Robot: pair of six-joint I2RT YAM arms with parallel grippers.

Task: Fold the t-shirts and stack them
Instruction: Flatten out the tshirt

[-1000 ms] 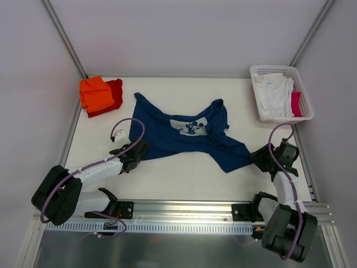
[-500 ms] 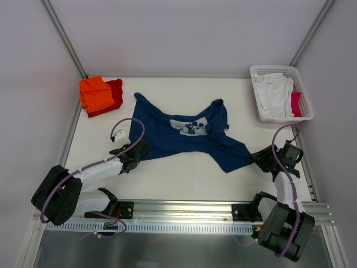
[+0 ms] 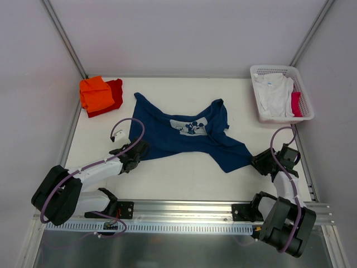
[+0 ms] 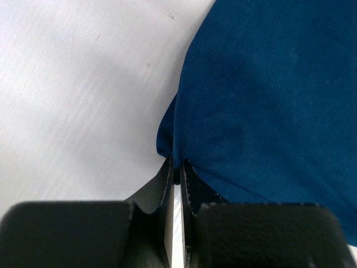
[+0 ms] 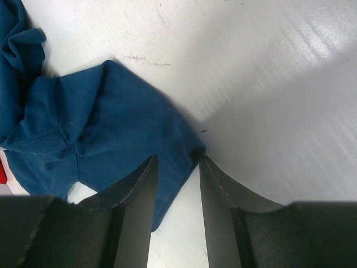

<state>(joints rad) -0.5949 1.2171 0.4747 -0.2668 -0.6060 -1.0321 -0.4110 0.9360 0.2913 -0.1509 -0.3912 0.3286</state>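
Observation:
A navy blue t-shirt (image 3: 184,134) with a pale cartoon-mouse print lies spread and rumpled in the middle of the table. My left gripper (image 3: 135,152) is at its lower left corner. In the left wrist view the left gripper (image 4: 177,163) is shut on a pinch of the navy cloth (image 4: 268,100). My right gripper (image 3: 257,161) is at the shirt's lower right corner. Seen from the right wrist, the right gripper (image 5: 177,159) is open and straddles that corner of the navy cloth (image 5: 100,128), with table showing between the fingers. A folded orange t-shirt (image 3: 97,92) lies on a red one (image 3: 115,89) at the back left.
A white lattice basket (image 3: 280,69) stands at the back right with a white t-shirt (image 3: 273,92) and a pink-red cloth (image 3: 296,104) in it. Metal frame rails run along the table's left and right edges.
The right gripper's jaws have narrowed a little around the shirt's corner and its wrist has shifted slightly. The left arm and the shirt have stayed put.

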